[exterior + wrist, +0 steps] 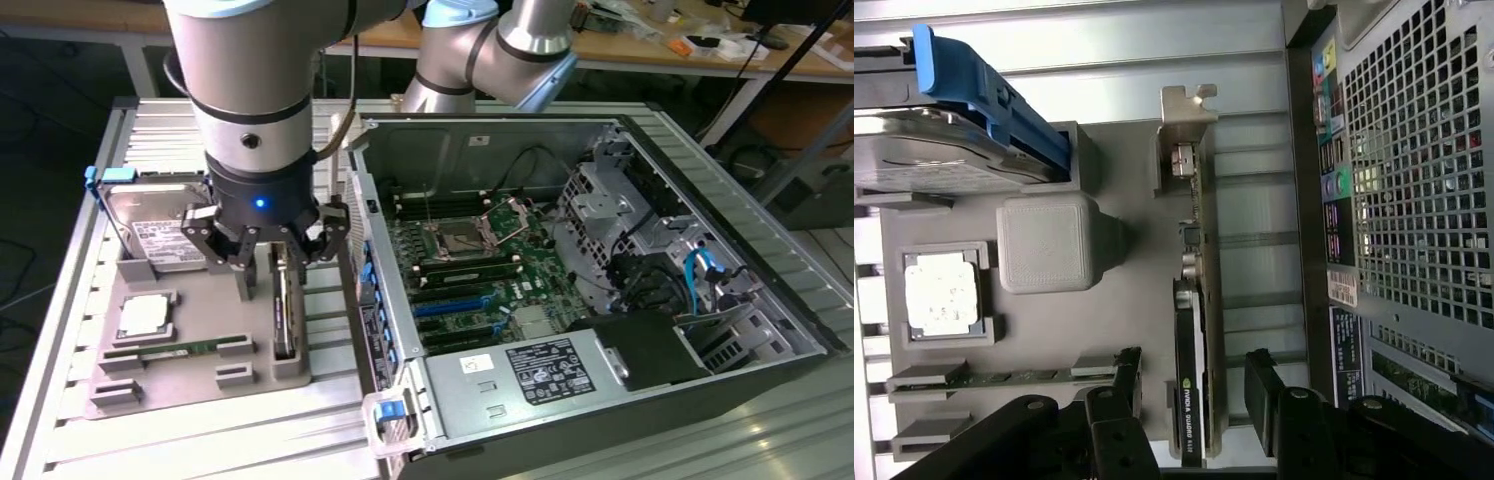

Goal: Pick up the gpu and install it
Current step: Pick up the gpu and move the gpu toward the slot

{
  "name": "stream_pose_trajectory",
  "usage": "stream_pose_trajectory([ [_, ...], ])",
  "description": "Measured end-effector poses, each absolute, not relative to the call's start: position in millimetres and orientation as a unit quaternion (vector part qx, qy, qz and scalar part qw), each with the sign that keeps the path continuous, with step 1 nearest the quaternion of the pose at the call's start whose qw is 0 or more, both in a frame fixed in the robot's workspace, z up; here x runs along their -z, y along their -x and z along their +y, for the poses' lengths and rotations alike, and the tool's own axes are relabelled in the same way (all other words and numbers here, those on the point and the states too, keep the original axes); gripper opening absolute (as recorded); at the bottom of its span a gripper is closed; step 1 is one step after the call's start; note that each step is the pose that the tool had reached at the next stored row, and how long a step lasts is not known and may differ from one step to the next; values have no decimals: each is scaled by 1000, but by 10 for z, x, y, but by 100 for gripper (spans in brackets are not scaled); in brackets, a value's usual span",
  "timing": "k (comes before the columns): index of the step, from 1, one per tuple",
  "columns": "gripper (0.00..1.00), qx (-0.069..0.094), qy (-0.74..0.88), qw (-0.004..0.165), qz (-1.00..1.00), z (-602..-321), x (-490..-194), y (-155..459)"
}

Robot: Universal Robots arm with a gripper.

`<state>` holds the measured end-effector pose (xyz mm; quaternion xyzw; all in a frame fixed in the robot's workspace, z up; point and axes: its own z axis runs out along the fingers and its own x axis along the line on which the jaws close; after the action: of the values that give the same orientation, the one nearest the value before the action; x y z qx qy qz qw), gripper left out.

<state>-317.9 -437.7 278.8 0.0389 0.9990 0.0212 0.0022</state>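
**Figure. The gpu and your gripper over the parts tray.** The gpu [283, 312] stood on its long edge in a slot of the grey tray [200, 395]. Its silver bracket [1188, 110] was at the end of the tray where the hard drive [150, 228] lay in its blue frame. In the wrist view you could read a maker's label on the black body of the card [1192, 330].

Your gripper [278, 262] hung directly over the gpu with its jaws spread wide and nothing held. One black finger [1120, 385] stood on one side of the card and the other on the opposite side. A strip of tray showed between each finger and the card, so neither touched it. How far above the card's top edge the fingertips sat could not be told.

On the tray beside the gpu, towards the exterior view's left, you had a raised grey block [1044, 243], a square processor chip [144, 316] in its own pocket, and a slim green memory stick [180, 350] standing on its long edge in a holder.

The tray rested on the ribbed metal counter [320, 425]. Just beside it, on the exterior view's right, the open computer case [747, 250] lay on its side with the green motherboard [487, 275] exposed.
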Motion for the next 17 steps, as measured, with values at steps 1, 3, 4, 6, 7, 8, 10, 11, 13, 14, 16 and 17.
stream_pose_trajectory([
  [1, 54, -21, -39, 2, 999, -4378, -2771, 3177],
  [3, 54, -21, -39, 2, 999, -4378, -2734, 3172],
  [4, 54, -21, -39, 2, 999, -4378, -2717, 3170],
  [6, 54, -21, -39, 2, 999, -4378, -2673, 3164],
  [7, 54, -21, -39, 2, 999, -4378, -2655, 3161],
  [8, 54, -21, -39, 2, 999, -4378, -2636, 3155],
  [10, 54, -21, -39, 2, 999, -4378, -2598, 3144],
  [11, 54, -21, -39, 2, 999, -4378, -2581, 3139],
  [13, 54, -21, -39, 2, 999, -4378, -2545, 3128],
  [14, 54, -21, -39, 2, 999, -4378, -2525, 3124],
  [16, 54, -21, -39, 2, 999, -4377, -2496, 3126],
  [17, 54, -21, -40, 2, 999, -4376, -2492, 3138],
])
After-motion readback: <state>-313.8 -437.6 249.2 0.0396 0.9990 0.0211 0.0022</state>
